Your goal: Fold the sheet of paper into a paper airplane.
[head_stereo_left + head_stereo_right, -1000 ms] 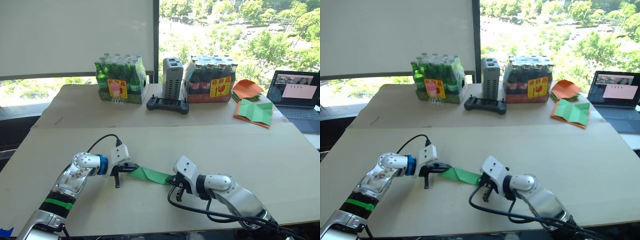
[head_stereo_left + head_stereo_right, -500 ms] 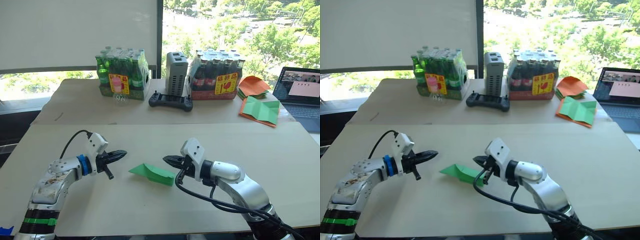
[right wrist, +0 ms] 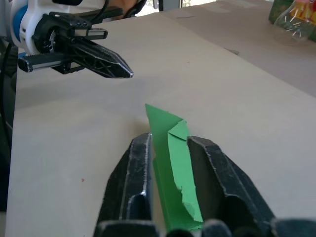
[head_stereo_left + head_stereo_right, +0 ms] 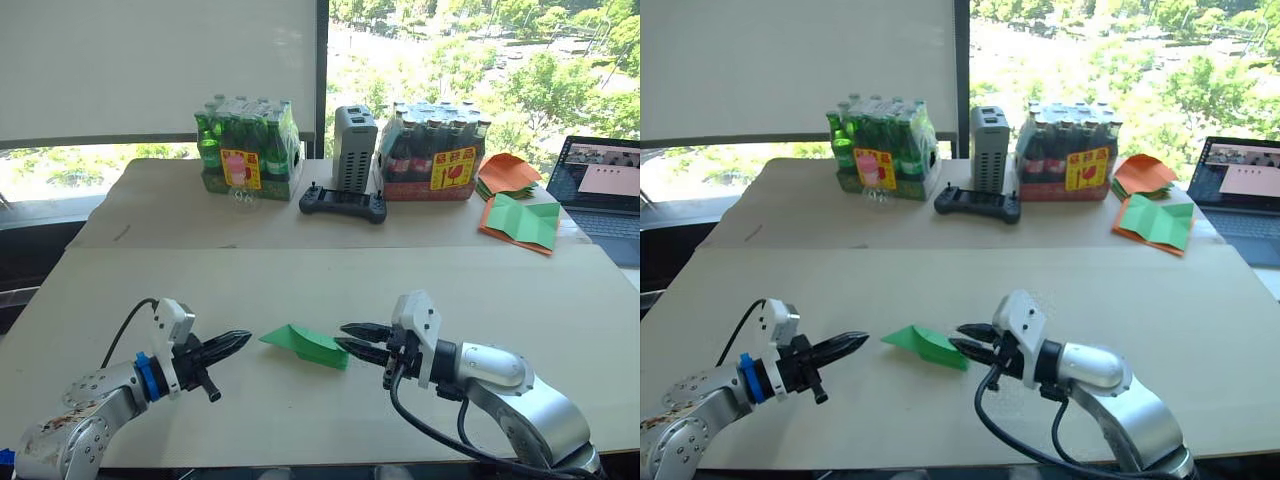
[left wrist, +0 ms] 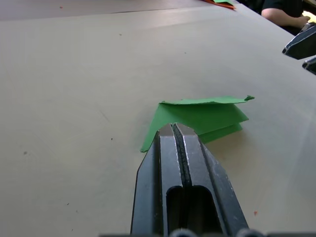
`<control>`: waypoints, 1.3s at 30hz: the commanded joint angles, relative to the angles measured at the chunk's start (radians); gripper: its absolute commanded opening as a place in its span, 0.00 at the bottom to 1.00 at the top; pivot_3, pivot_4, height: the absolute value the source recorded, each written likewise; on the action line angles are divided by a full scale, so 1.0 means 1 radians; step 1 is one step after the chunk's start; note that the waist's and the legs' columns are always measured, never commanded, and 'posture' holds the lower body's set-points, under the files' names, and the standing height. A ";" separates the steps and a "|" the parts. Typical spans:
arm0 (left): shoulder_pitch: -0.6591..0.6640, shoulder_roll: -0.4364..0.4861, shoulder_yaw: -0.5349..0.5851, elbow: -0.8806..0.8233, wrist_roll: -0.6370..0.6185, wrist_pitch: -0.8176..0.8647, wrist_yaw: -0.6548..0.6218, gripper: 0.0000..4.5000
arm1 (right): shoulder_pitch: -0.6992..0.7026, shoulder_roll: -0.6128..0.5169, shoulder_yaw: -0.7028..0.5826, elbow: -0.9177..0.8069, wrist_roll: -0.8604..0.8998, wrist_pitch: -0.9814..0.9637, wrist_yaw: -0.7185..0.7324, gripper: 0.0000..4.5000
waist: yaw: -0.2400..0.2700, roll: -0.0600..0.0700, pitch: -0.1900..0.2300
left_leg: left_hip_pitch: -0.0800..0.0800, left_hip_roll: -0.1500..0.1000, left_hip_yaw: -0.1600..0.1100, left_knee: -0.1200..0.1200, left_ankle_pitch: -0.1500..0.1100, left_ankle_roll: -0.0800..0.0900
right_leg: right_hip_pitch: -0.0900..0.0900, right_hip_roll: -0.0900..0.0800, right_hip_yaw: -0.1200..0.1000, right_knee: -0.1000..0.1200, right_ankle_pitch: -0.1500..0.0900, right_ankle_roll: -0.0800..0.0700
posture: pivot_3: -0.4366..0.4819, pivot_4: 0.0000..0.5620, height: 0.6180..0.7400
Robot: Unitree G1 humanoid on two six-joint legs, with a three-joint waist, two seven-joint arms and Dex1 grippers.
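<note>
- The paper airplane [image 4: 305, 345] lies folded on the table [image 4: 560, 300], between the two tools and held by neither.
- The left tool [image 4: 232, 345] is clenched, just beside its pointed end.
- The right tool [image 4: 357, 340] is spread, empty, at its other end.
- Folding looks finished; little remains.

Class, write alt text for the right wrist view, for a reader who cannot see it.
A folded green paper airplane lies on a tan table, seen between the right gripper's two open black fingers. Beyond it, the left gripper points at the paper with its fingers shut, not touching it.
</note>
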 commanded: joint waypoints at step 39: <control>-0.012 0.050 -0.021 -0.051 -0.071 -0.006 0.020 0.99 | -0.211 0.136 0.068 0.370 -0.044 -0.131 0.059 1.00 | -0.005 0.000 0.000 | 0.000 0.000 0.000 0.000 0.000 -0.001 | -0.001 0.000 0.000 0.001 0.000 0.000 | 0.48 0.27 0.49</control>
